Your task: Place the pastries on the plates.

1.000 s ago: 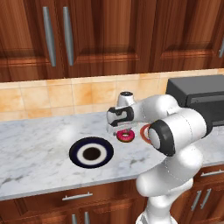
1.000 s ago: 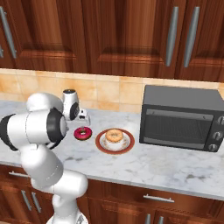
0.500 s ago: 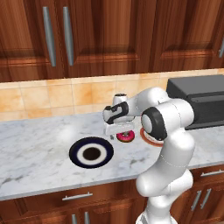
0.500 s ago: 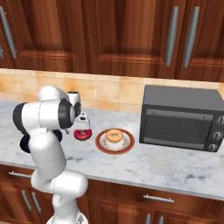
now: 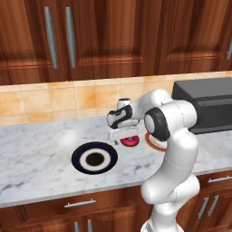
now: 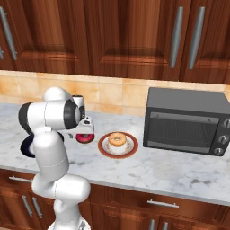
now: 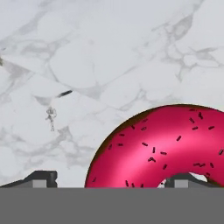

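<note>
The pink-iced doughnut lies on the marble counter between the two plates. My gripper is down over it and open. One fingertip stands outside the ring and the other sits in its hole. The orange-tan glazed doughnut rests on the white plate with the reddish-brown rim, which my arm partly hides in the left base view. The navy plate lies bare on the counter to the left of the gripper.
A dark microwave stands on the counter to the right. A tan tiled backsplash and wooden cabinets rise behind. The counter's front edge runs close below the plates.
The hand has come down from above the counter onto the pink doughnut, and the arm's upper links have swung round. Both doughnuts and both plates have stayed put.
</note>
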Tool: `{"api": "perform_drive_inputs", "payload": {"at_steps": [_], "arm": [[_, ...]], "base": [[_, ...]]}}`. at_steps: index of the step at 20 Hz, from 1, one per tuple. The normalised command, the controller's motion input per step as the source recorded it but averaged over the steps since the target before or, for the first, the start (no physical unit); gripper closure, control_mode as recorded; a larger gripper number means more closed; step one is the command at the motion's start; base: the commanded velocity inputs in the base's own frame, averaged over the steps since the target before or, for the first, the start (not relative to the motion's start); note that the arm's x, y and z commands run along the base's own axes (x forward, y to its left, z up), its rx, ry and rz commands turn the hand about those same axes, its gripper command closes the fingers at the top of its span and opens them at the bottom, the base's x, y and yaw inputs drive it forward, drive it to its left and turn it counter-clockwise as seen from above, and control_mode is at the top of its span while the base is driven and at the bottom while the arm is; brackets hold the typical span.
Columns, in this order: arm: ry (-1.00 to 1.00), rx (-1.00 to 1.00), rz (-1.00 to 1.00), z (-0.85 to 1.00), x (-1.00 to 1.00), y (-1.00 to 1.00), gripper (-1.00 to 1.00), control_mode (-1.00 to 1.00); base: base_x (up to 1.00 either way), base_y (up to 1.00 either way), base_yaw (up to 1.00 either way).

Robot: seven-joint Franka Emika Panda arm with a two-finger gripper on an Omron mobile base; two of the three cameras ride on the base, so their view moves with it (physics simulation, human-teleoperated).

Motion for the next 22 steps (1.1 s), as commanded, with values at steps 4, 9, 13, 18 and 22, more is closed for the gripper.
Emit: {"api": "perform_drive_inputs", "payload": {"at_steps": [4,9,13,18,22], "arm": [[0.04,-0.04,0.0,-0.25,-0.04,0.0,1.0,-1.0],[0.0,0.0,0.0,0.02,0.0,0.0,1.0,-1.0],[-0.02,0.0,0.0,0.43,-0.15,0.11,1.0,-1.0],[0.0,0.0,0.01,0.78,-0.43,0.18,1.0,-1.0],[-0.04,0.0,0.18,0.37,-1.0,0.25,1.0,-1.0]], "base": [[0.0,0.0,0.0],[0.0,0.0,0.0],[0.0,0.0,0.0],[0.0,0.0,0.0],[0.0,0.0,0.0]]}}
